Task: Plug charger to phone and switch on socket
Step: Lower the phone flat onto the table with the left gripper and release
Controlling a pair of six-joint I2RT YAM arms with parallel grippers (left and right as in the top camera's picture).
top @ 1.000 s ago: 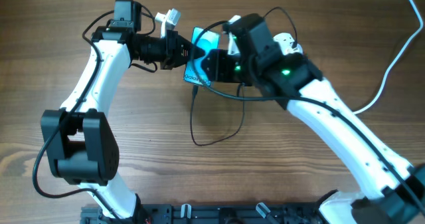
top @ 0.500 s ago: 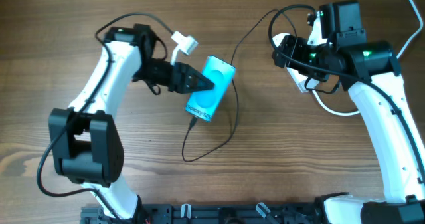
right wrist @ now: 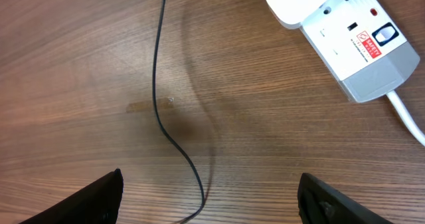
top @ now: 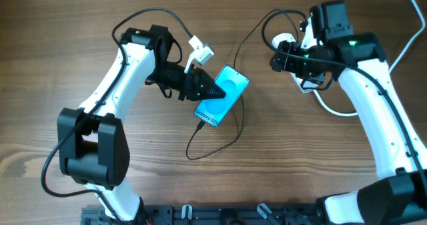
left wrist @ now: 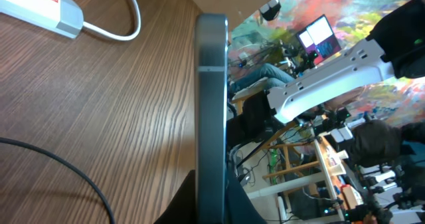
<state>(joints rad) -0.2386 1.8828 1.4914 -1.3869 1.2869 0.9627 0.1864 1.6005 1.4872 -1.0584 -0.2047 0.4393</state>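
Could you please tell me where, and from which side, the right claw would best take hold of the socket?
Probably across the two long sides of the socket, near the end where its white cord leaves, coming straight down from above. It lies flat on the table, long and narrow, and its top carries switches and a white plug, leaving the sides free.

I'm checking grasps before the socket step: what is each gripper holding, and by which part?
The left gripper pinches the phone at one long side edge, near mid-length. The right gripper is open, holding nothing.
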